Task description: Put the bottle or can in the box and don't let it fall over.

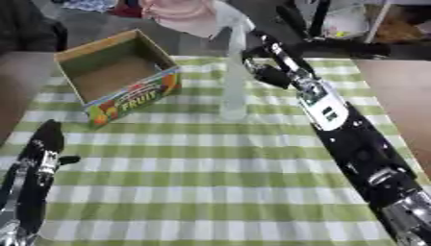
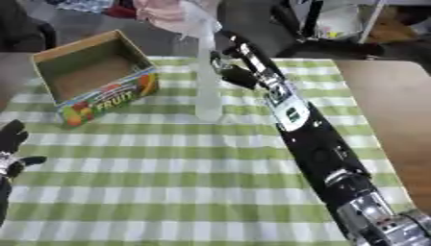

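Observation:
A tall clear plastic bottle point(image 1: 234, 81) stands upright on the green checked cloth point(image 1: 210, 163), near the middle of its far half. My right hand point(image 1: 271, 65) is close against the bottle's right side, at its upper half; the fingers look stretched out toward the far edge and not wrapped round the bottle. To the left of the bottle sits an open cardboard box point(image 1: 134, 98) with a fruit print on its front wall; nothing lies inside it. My left hand point(image 1: 44, 144) rests open at the lower left, fingers pointing up, far from the bottle.
Bare brown tabletop point(image 1: 396, 91) shows to the right of the cloth. A pink object point(image 1: 181, 14) and dark furniture stand beyond the far edge. A wide stretch of cloth lies between my two arms.

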`<state>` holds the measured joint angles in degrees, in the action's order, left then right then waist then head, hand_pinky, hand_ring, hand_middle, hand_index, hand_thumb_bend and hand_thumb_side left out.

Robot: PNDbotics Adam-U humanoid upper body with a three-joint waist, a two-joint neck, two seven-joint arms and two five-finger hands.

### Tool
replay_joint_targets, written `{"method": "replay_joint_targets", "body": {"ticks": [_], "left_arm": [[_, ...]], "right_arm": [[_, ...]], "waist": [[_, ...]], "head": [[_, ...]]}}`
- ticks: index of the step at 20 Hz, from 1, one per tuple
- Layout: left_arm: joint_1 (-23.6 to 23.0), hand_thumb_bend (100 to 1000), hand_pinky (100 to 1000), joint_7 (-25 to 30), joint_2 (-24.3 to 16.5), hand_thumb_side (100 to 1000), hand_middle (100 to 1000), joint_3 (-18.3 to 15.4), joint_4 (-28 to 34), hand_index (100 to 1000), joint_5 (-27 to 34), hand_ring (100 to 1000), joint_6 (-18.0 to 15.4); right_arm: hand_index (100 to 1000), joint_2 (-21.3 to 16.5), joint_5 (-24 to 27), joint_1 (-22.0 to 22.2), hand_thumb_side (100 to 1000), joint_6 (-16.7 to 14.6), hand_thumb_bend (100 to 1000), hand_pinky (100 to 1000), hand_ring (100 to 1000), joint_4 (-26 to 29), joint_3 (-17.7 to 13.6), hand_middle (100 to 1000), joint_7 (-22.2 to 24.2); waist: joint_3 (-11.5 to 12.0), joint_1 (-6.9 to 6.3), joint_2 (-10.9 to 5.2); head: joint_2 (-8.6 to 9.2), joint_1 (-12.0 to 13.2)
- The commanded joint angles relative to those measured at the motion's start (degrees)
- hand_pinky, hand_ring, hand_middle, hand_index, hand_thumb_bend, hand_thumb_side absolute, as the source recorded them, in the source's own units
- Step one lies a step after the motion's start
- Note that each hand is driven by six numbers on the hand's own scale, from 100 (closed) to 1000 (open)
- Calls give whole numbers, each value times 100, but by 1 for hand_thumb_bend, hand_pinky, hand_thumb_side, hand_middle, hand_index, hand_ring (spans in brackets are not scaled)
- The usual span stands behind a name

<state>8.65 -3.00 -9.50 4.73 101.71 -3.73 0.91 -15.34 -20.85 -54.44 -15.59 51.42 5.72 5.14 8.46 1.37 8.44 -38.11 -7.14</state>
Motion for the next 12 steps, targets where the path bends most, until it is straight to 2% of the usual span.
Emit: {"method": "replay_joint_targets", "body": {"ticks": [1, 12], "left_arm": [[46, 295, 697, 15, -14, 807, 1000, -6, 66, 917, 6, 1000, -15], [136, 296, 697, 55, 17, 803, 1000, 39, 87, 916, 0, 1000, -11]], "right_arm": [[1000, -67, 48, -161, 643, 17, 100, 874, 837, 178, 21, 1000, 52], [1000, 116, -295, -260, 642, -11, 100, 877, 837, -123, 29, 1000, 111]], "waist": [[-1, -22, -117], [229, -68, -69]], "head": [[80, 8], [181, -72]]}}
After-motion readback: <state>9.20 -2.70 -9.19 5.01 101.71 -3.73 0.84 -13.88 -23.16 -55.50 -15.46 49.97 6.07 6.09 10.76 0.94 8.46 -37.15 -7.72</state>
